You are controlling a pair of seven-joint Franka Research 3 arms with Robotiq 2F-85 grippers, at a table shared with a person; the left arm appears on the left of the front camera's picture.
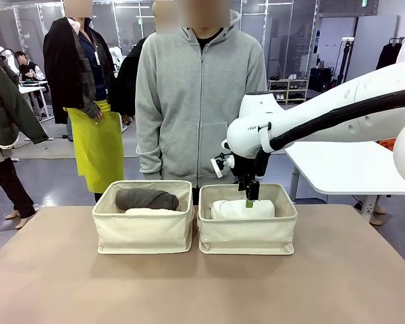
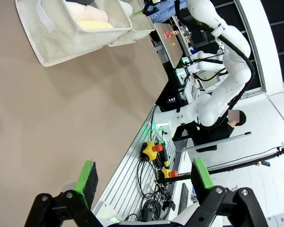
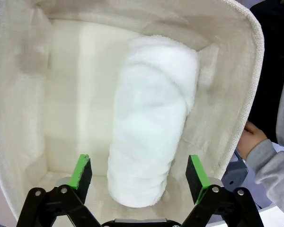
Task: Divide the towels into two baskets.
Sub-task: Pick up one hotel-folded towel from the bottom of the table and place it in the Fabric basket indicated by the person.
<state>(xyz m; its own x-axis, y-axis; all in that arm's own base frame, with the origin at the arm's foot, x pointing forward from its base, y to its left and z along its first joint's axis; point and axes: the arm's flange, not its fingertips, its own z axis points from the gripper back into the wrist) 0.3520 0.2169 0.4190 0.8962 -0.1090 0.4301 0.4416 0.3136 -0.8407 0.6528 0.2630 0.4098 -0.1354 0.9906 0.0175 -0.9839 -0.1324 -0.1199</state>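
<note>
A tan worktop (image 1: 189, 283) fronts a grey floor (image 1: 50, 179); a white table (image 1: 337, 169) stands at right, glass partitions (image 1: 290, 34) behind (shelving (image 1: 289, 89) beyond), under bright indoor light.

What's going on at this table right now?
The right gripper hangs open just above a white towel lying in the right basket, not gripping it. The left basket holds a dark grey-brown towel on top of paler ones, pale yellow and pale pink. The left gripper is open over the bare table, holding nothing. A person in a grey hoodie stands behind the baskets.
</note>
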